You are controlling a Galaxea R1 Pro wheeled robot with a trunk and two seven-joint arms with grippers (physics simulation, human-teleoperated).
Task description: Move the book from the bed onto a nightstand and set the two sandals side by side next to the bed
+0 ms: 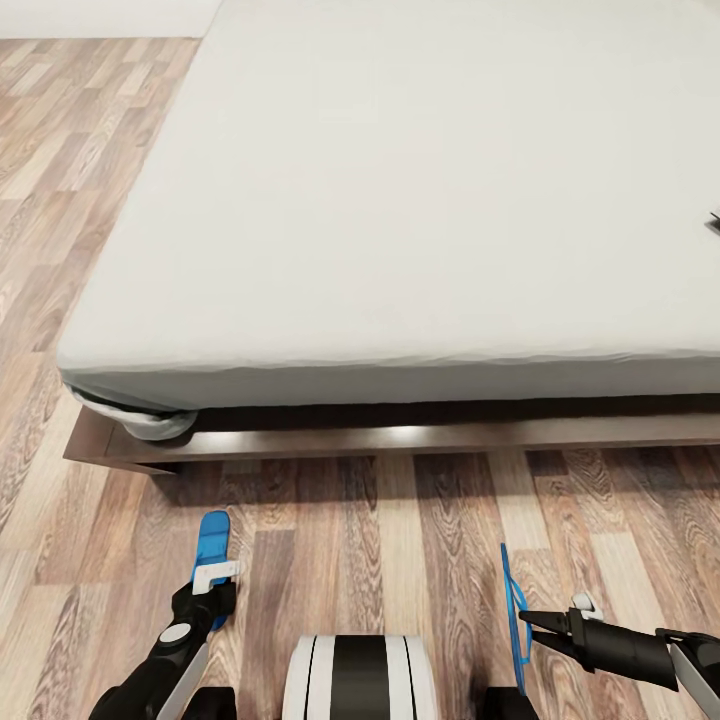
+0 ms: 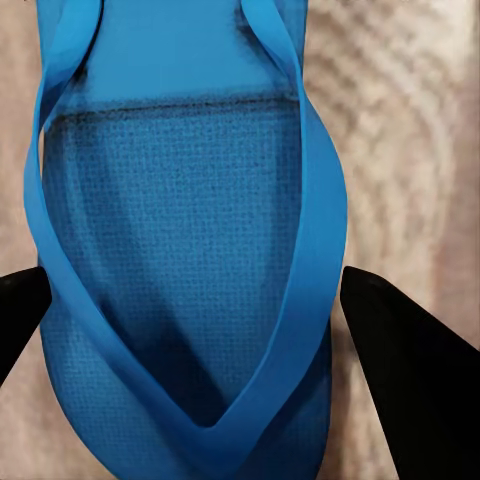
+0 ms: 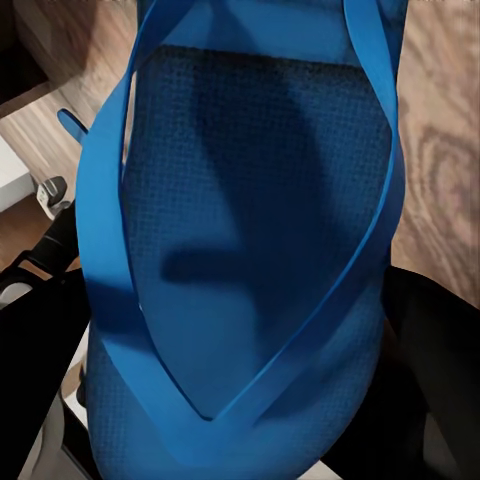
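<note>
The bed (image 1: pixel 400 200) with its off-white mattress spans the upper part of the head view. A dark corner of the book (image 1: pixel 714 222) peeks in at the mattress's right edge. One blue sandal (image 1: pixel 213 538) (image 2: pixel 180 230) is held up off the plank floor in front of the bed. My left gripper (image 1: pixel 215 582) is shut on it, with a black finger (image 2: pixel 400 370) on each side of the sole. The other sandal (image 1: pixel 515 612) (image 3: pixel 250 250) stands on edge off the floor, and my right gripper (image 1: pixel 530 625) is shut on it.
The dark wooden bed frame (image 1: pixel 400 440) juts out low along the floor, with a bunched sheet corner (image 1: pixel 150 420) at its left end. Open plank floor (image 1: pixel 370 540) lies between the two sandals and left of the bed. My base (image 1: pixel 360 675) sits at the bottom centre.
</note>
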